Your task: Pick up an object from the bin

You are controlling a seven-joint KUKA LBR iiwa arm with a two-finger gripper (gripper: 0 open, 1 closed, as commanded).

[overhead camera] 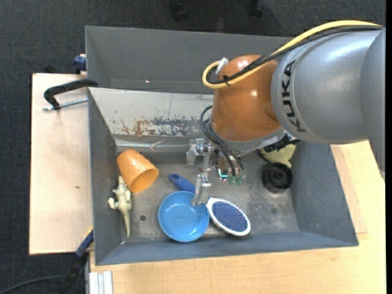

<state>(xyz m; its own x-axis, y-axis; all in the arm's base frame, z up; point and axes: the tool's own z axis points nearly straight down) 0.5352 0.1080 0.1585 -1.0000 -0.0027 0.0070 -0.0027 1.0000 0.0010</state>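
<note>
Camera view: claw (201,192) at rim of blue bowl (177,222).

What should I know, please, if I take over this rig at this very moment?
End effector: low in the middle of the bin, at the far rim of the blue bowl; open or shut cannot be told.
Things: an oval blue brush lies right beside the bowl, an orange cup lies on its side at the left, a pale toy animal is by the left wall, and a black round thing is at the right.
Done: nothing lifted yet.
Left: grasp one thing, probably the bowl, and raise it clear.
</note>
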